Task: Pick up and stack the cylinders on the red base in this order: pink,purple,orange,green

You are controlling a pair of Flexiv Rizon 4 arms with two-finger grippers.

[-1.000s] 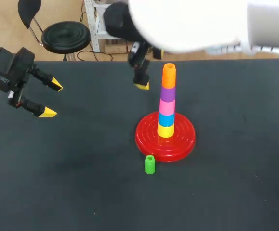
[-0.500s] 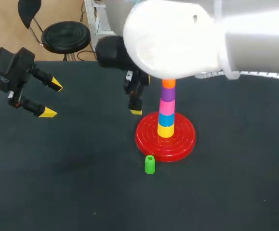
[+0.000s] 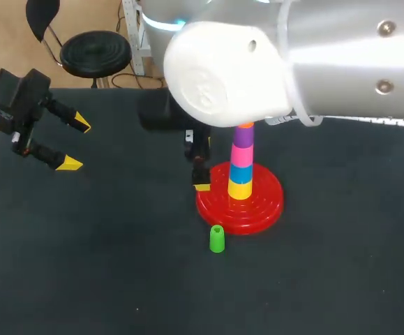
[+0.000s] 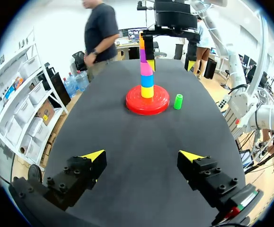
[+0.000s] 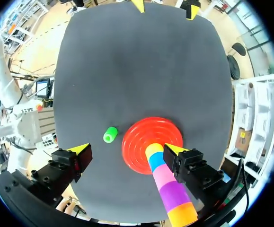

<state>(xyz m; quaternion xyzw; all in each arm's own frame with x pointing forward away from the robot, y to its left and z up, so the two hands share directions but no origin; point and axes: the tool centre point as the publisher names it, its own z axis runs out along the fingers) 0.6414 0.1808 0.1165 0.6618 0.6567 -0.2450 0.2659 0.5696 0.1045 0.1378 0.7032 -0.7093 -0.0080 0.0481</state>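
Note:
The red base [image 3: 261,209] carries a stack: yellow, blue, pink [image 3: 241,154], purple [image 3: 242,135], with the orange cylinder [image 5: 183,215] on top. The green cylinder [image 3: 217,239] stands alone on the table in front of the base. My right gripper [image 5: 125,149] hangs open over the base's left rim, one finger [image 5: 189,165] close beside the stack. The green cylinder [image 5: 110,134] lies below, between its fingers, untouched. In the head view only one of its fingertips [image 3: 202,186] shows. My left gripper [image 3: 72,143] stands open and empty at the table's far left.
The table is a dark mat [image 3: 104,265] with bare room at the front and on the right. From the left wrist, the base [image 4: 147,103] and green cylinder [image 4: 178,101] are far ahead of the left gripper [image 4: 143,156].
My right arm has swung forward and down: its visible fingertip dropped from beside the orange cylinder to the base's left rim. The left arm and the green cylinder have not moved.

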